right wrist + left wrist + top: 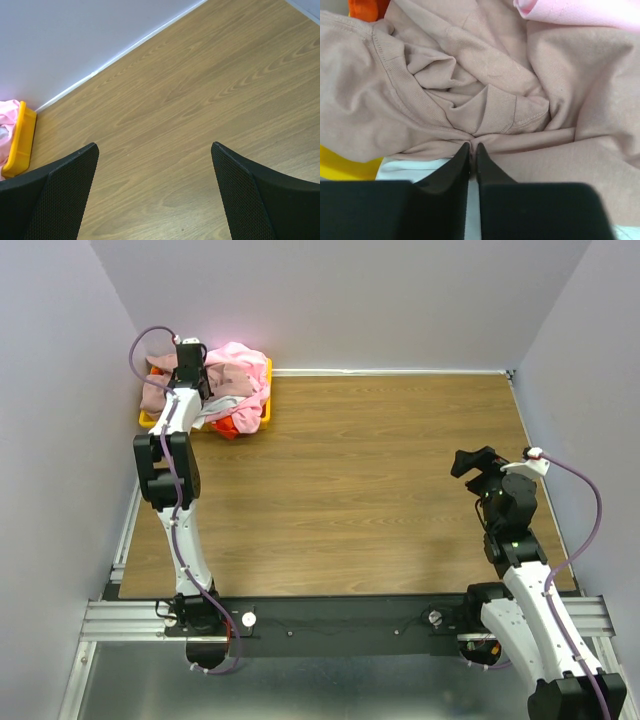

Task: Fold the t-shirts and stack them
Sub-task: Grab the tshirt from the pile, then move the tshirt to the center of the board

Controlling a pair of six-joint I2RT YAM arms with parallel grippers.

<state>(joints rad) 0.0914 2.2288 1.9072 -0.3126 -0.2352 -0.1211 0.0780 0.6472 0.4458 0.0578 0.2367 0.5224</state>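
Two arms are seen, bolted at the near edge on a black plate (330,625) over aluminium rail (100,620).

Surface: wood-grain table top (380,470), matte, bounded on three sides by pale lavender-grey walls (350,300). A white strip (390,371) is run along the foot of the back wall. A side rail (125,540) is fitted down the left edge.

T-shirts (225,380) are heaped in a yellow bin (266,400) at the far left corner, spilling over its rim. None is laid out on the wood.

Left gripper (188,362) is extended into the heap. In its wrist view the left gripper (472,146) is seen with jaws pressed nearly together, only a thin slit between them, and a bunched fold of the mauve-pink tee (420,75) is pinched at the tips (ribbed collar creased just above them). A light pink tee (580,10) is seen at top right, a red-orange tee (365,7) at top left, white cloth (405,167) under the mauve one, bin yellow at lower left.

Right gripper (470,462) is held above bare wood on the right side, well apart from the bin. Jaws are spread wide, nothing between them; in the wrist view of the right gripper (155,145) only wood grain, wall and the bin's end are framed.
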